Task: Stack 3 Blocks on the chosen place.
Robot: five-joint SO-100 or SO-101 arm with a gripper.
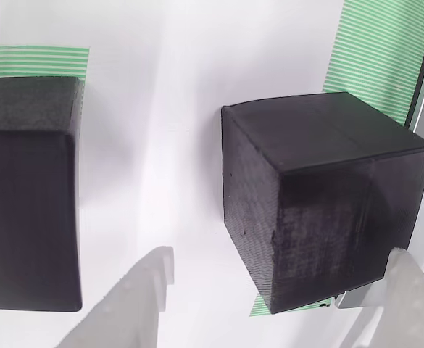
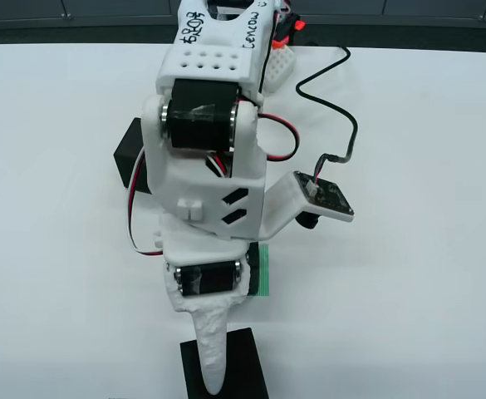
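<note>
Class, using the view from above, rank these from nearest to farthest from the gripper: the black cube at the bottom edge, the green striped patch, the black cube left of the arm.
1. Bottom-edge cube, directly under the gripper.
2. Green striped patch, mid-table, at the arm's right side.
3. Left cube, higher up the picture.

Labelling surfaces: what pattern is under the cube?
Green-and-white stripes, clearest in the view riding on the gripper.
</note>
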